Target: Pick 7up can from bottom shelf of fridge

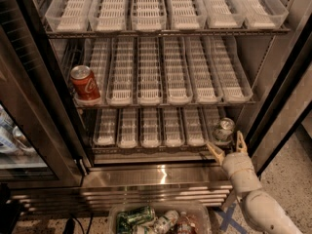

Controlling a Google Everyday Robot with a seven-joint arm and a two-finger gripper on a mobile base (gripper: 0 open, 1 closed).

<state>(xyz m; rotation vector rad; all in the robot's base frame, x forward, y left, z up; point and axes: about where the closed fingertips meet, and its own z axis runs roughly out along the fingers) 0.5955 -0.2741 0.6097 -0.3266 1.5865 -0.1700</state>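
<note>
The 7up can is a small silvery can with a shiny top, standing at the right end of the bottom shelf of the open fridge. My gripper hangs just in front of and slightly below the can, at the shelf's front edge. Its two tan fingers are spread, one to the left and one to the right of the can's front, and nothing is held between them. The white arm runs down to the lower right corner.
A red Coca-Cola can stands at the left end of the middle shelf. White slotted lane trays fill all three shelves. A clear bin of cans and bottles sits on the floor below the steel base. The fridge's right door frame is close to my arm.
</note>
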